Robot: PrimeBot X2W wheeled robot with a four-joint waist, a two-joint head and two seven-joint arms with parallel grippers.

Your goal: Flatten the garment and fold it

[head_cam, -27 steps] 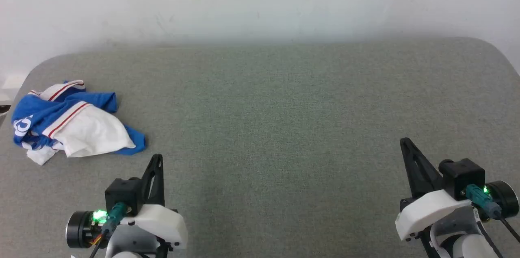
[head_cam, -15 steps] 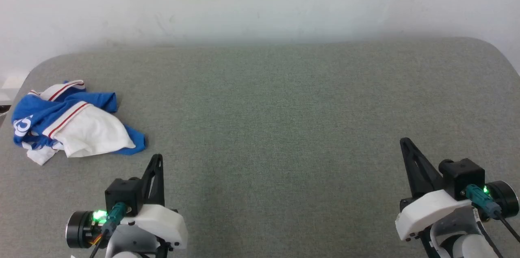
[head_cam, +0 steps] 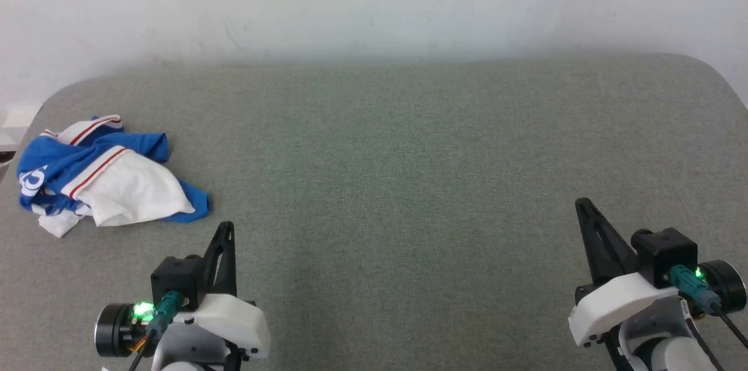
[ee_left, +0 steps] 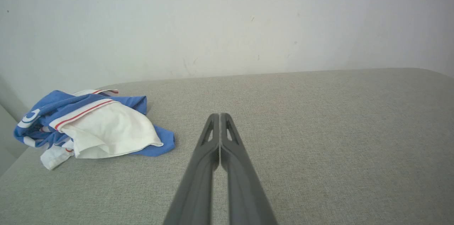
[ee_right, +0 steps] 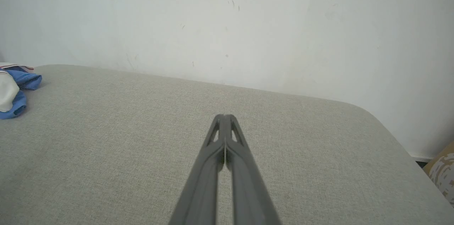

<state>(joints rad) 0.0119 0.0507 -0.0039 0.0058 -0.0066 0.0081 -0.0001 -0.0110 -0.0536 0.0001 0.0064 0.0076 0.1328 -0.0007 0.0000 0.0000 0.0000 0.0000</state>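
Garment point(head_cam: 111, 175) lies crumpled near the left edge of the grey bench point(head_cam: 409, 155), touched by nothing. Left claw point(head_cam: 227, 226) and right claw point(head_cam: 580, 203) hang closed and empty. Pinching the bunched heap blindly may catch several layers or drag it off the edge.

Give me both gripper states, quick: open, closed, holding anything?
Left gripper: closed, holding nothing.
Right gripper: closed, holding nothing.
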